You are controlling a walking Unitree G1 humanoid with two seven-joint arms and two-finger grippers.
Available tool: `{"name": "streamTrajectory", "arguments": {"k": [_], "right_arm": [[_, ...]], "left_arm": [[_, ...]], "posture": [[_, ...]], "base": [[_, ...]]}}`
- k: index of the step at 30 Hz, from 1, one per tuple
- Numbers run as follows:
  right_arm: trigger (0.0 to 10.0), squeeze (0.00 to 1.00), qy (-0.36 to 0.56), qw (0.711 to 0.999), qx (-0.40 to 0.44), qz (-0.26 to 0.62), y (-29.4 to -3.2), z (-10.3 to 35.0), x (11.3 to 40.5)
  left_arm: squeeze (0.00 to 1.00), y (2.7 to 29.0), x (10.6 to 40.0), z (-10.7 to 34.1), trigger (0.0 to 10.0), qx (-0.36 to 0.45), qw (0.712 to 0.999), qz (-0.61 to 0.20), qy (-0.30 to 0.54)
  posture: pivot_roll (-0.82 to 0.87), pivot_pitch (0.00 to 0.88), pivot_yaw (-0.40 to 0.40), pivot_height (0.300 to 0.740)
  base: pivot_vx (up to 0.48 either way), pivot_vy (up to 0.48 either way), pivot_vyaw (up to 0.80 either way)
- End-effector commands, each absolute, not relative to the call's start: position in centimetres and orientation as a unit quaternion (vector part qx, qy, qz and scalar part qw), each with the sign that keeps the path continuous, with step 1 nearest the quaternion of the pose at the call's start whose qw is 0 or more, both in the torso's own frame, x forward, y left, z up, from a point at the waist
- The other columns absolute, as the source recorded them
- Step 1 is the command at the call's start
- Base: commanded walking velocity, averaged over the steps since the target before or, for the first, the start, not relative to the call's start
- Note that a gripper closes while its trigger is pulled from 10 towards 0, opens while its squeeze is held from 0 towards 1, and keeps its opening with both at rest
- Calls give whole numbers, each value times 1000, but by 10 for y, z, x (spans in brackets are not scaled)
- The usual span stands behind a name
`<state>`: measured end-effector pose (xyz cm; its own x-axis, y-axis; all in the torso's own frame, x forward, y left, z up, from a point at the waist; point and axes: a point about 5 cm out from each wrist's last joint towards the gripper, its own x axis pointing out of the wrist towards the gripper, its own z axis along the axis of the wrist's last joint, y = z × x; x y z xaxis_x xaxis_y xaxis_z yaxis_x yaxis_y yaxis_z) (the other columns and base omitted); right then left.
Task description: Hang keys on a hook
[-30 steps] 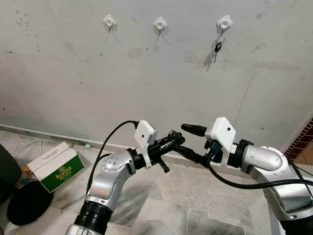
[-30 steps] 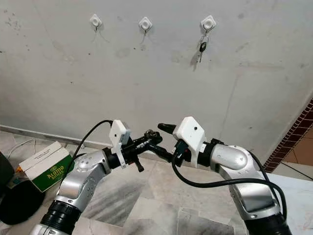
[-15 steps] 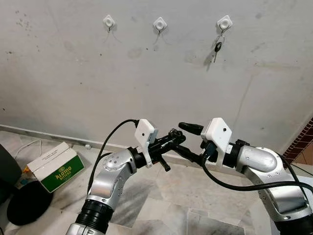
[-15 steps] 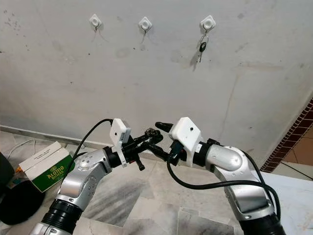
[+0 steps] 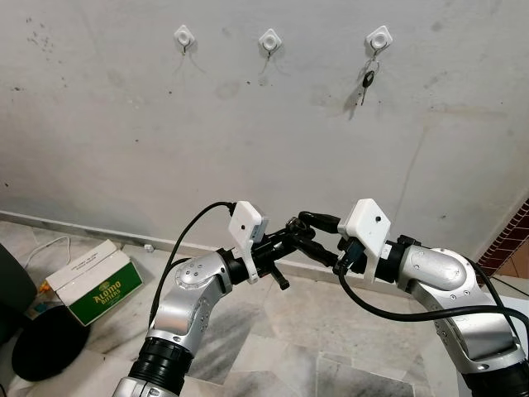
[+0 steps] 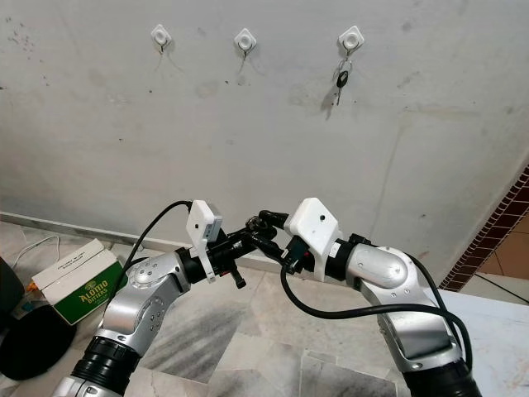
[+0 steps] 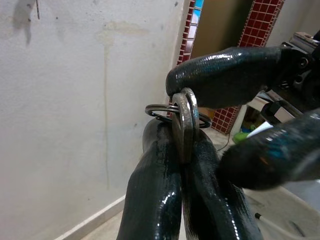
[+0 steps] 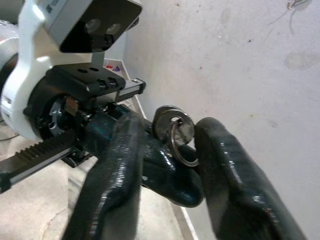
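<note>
My left gripper (image 5: pixel 294 230) is raised at chest height in front of the wall, shut on a metal key ring (image 7: pixel 185 119) pinched between its fingertips. My right gripper (image 5: pixel 316 234) faces it, open, its two fingers (image 8: pixel 230 165) straddling the key ring (image 8: pixel 175 131) and the left fingertips. One right finger (image 7: pixel 225 75) touches the top of the ring. Three white hooks sit high on the wall: left hook (image 5: pixel 184 35), middle hook (image 5: pixel 269 39), right hook (image 5: pixel 379 38). Another key (image 5: pixel 368 80) hangs from the right hook.
A green and white cardboard box (image 5: pixel 92 281) lies on the tiled floor at the lower left, with a black round object (image 5: pixel 48 343) beside it. A red brick-tiled edge (image 5: pixel 514 233) stands at the far right.
My right gripper has moved slightly left, and its fingers have narrowed around the key ring. The left arm has barely moved.
</note>
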<state>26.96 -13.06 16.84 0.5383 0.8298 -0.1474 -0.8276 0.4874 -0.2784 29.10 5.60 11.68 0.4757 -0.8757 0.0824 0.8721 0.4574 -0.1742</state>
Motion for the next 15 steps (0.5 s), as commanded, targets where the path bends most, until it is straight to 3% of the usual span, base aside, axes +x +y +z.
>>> {"name": "streamTrajectory", "arguments": {"k": [1,15], "right_arm": [[0,0,-7,860,-169,482,-129,170,271],[0,0,-10,864,-190,466,-137,172,278]], "left_arm": [[0,59,293,118,0,-92,857,-506,10],[0,60,293,118,0,-91,858,-506,10]], "posture": [[-72,0,101,740],[-71,0,102,740]], "base": [[0,0,0],[0,0,0]]}}
